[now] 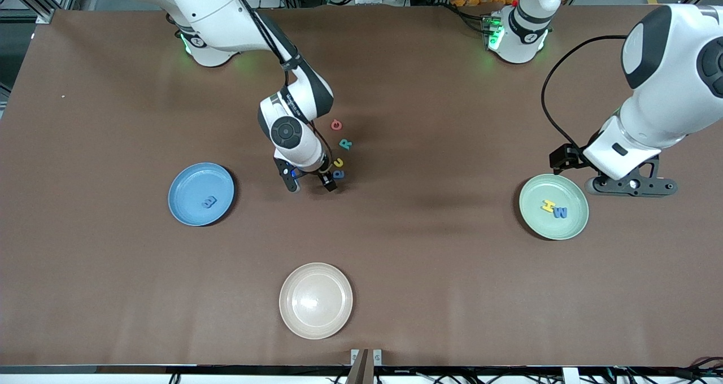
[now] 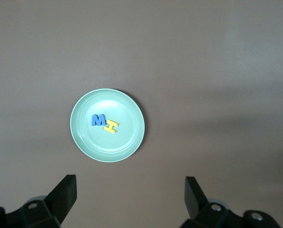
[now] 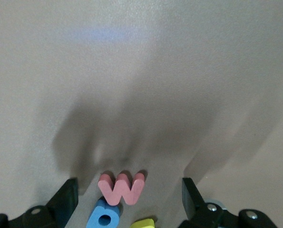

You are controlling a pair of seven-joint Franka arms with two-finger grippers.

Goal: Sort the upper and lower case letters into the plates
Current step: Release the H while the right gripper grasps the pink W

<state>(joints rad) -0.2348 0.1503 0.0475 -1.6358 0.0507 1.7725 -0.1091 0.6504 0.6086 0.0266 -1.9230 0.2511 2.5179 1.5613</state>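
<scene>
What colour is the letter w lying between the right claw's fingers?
Pinkish red. The letter w shows best in the right wrist view, between the open right claw.

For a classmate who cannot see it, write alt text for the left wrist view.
A pale green plate sits on the brown table, holding a blue letter M and a yellow letter I that touch each other near its middle. The left gripper hangs above the table with its fingers spread wide and nothing between them.

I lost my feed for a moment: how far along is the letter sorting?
Done: the mint plate holds two letters, the blue plate one. In hand: the right claw, open, is over a pink letter. Left: the loose cluster. The left claw is moving, open.
</scene>
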